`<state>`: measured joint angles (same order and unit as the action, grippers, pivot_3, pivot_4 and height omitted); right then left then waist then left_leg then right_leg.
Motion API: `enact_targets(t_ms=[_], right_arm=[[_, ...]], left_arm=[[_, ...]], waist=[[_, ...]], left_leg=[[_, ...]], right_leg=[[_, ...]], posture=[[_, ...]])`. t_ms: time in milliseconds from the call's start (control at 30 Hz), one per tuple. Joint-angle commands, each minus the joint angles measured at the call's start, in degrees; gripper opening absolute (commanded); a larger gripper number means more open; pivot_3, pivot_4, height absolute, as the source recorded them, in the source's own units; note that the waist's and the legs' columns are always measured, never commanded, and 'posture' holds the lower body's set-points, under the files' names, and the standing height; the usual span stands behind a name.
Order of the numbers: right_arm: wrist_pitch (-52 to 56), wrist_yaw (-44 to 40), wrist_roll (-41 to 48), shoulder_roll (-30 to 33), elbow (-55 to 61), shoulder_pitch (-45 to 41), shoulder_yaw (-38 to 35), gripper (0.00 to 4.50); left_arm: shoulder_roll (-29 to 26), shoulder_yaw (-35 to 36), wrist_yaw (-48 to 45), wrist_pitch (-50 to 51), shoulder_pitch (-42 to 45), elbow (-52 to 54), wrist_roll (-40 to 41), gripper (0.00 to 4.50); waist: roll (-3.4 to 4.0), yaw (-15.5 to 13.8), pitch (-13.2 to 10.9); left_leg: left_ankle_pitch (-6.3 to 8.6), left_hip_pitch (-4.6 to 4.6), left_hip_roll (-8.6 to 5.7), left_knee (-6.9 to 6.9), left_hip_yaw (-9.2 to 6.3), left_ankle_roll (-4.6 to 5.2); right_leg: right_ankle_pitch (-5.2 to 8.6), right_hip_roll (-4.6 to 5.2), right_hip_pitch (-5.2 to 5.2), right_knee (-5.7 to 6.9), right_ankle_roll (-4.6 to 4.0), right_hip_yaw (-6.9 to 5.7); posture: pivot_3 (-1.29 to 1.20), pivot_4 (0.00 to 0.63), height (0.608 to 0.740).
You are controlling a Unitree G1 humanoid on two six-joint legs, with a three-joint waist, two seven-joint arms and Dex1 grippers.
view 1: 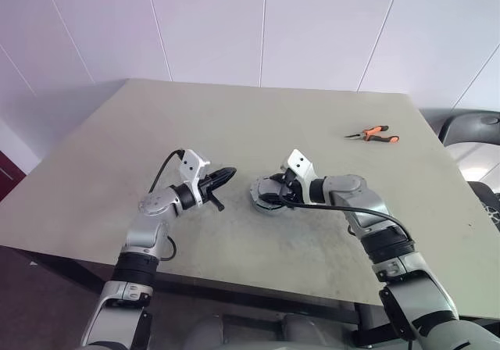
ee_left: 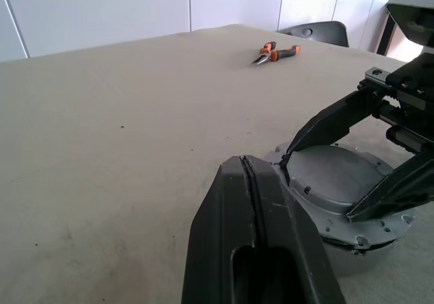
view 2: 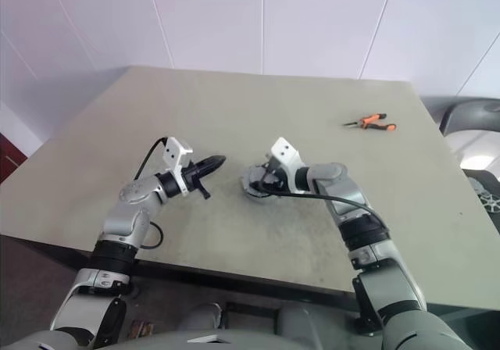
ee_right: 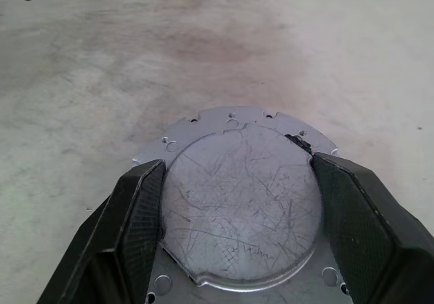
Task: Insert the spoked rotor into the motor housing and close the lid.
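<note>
The motor housing [ee_right: 230, 117] rests on the table in front of me, its silver flange with screw holes showing under a round, scratched metal lid [ee_right: 241, 209] that sits on top. My right gripper [ee_right: 239, 165] straddles the lid, one black finger pressed against each side of its rim. My left gripper [view 1: 226, 172] hovers level just left of the housing [view 1: 259, 192], shut with nothing in it, its tip pointing toward the lid [ee_left: 332, 175]. The spoked rotor is hidden.
Orange-handled pliers [view 1: 373, 135] lie toward the table's far right. The beige table [view 1: 234, 116] spreads wide around the housing. A dark chair [view 1: 469, 127] stands beyond the right edge.
</note>
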<state>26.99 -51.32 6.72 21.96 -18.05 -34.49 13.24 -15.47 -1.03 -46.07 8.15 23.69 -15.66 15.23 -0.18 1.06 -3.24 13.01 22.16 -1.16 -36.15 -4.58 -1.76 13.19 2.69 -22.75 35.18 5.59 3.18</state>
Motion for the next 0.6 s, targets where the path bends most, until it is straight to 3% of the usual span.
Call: enact_targets(t_ms=[33,600], right_arm=[[-1.99,0.03,-1.11,0.48,0.65,-1.32,0.12,3.04],[-3.35,0.2,-2.11,0.85,-2.19,-0.84,-0.05,3.04]], left_arm=[[0.01,0.02,0.0,-1.06,1.21,0.88,0.2,0.0],[0.32,-0.37,0.04,-1.16,1.37,0.79,0.06,0.0]], waist=[[0.0,0.02,0.0],[0.0,-0.02,0.0]], left_leg=[[0.0,0.0,0.0,0.0,0.0,0.0],[0.0,-0.18,0.0,-0.06,0.0,0.0]], right_leg=[[0.0,0.0,0.0,0.0,0.0,0.0],[0.06,0.0,0.2,0.0,0.05,0.0]], posture=[[0.0,0.0,0.74],[0.0,0.0,0.74]])
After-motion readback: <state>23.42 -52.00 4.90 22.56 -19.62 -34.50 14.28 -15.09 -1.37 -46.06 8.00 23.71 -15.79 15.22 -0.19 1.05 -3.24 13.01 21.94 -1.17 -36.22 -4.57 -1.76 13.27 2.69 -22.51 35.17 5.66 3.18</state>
